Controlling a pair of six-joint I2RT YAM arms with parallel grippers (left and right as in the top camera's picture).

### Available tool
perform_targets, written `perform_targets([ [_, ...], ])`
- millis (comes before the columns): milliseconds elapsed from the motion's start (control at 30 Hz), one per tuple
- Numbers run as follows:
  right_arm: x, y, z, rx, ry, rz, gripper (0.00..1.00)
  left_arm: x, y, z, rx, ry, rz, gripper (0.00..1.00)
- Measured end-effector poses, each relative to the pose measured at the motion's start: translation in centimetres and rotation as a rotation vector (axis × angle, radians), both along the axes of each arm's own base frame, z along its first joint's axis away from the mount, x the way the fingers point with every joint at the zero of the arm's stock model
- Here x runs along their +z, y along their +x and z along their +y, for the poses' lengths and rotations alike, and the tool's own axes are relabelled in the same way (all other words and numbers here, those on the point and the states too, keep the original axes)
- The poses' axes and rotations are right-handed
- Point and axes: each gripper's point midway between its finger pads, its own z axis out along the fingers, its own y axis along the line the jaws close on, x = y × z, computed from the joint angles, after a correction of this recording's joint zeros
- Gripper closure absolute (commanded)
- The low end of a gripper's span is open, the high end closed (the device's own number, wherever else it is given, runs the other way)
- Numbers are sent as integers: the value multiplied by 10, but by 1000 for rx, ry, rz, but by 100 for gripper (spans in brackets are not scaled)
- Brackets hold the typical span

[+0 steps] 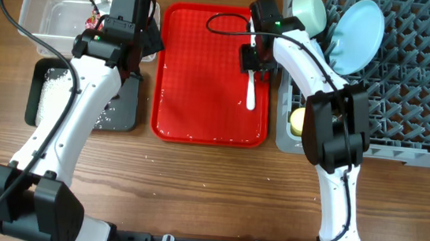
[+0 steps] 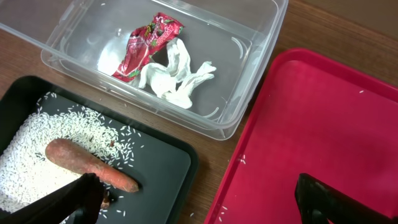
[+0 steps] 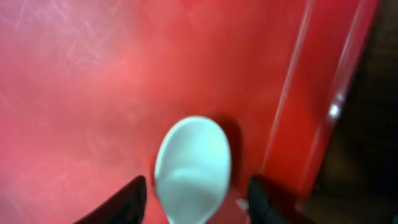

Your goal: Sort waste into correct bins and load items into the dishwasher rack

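Observation:
The white plastic spoon [image 1: 251, 91] lies on the red tray's right side. My right gripper [image 1: 255, 61] is low over it, open, with a finger on each side of the spoon's bowl [image 3: 193, 167] and gaps between. My left gripper [image 2: 199, 208] is open and empty, hovering over the gap between the black tray [image 2: 161, 163] and the red tray. The clear tub [image 2: 249, 74] holds the red-and-white wrapper [image 2: 146, 45] and white paper scrap [image 2: 176, 76]. The black tray holds rice [image 2: 37, 155], the carrot-like stick [image 2: 87, 163] and a small brown chunk [image 2: 107, 200].
The flat red tray [image 1: 203, 80] lies in the middle, with a few rice grains on it. The grey rack [image 1: 416, 84] at the right holds the pale bowl [image 1: 308, 11], the light-blue plate [image 1: 359, 35] and the yellow cup [image 1: 298, 121]. Stray rice grains lie on the wooden table.

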Motion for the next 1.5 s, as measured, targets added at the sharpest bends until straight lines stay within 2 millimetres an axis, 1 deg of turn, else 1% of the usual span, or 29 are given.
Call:
perform_targets([
  [267,1,1,0,-70,48,17,70,0,0,0,0,0,0,0],
  [333,1,2,2,-80,61,15,78,0,0,0,0,0,0,0],
  [400,1,2,3,-84,72,17,84,0,0,0,0,0,0,0],
  [433,1,2,4,-85,74,18,85,0,0,0,0,0,0,0],
  [533,1,2,4,-84,76,19,86,0,0,0,0,0,0,0],
  [600,1,1,4,-84,75,22,90,0,0,0,0,0,0,0],
  [733,1,-4,4,-82,78,44,90,0,0,0,0,0,0,0],
  [867,2,-15,3,-76,77,92,89,0,0,0,0,0,0,0],
  [1033,9,-22,2,-76,68,112,88,0,0,0,0,0,0,0],
  [1100,17,-23,1,-72,71,105,88,0,0,0,0,0,0,0],
  [1167,35,-23,2,-70,81,79,83,0,0,0,0,0,0,0],
  [1233,60,-20,2,-67,100,29,81,0,0,0,0,0,0,0],
  [1267,76,-18,3,-66,111,-3,78,0,0,0,0,0,0,0],
  [1300,95,-16,3,-65,124,-44,75,0,0,0,0,0,0,0],
  [1333,108,-15,3,-64,131,-72,70,0,0,0,0,0,0,0],
  [1367,116,-15,2,-64,134,-89,67,0,0,0,0,0,0,0],
  [1400,123,-15,2,-62,135,-103,64,0,0,0,0,0,0,0],
  [1433,124,-13,1,-66,133,-113,62,0,0,0,0,0,0,0],
  [1500,118,-12,0,-66,125,-115,57,0,0,0,0,0,0,0],
])
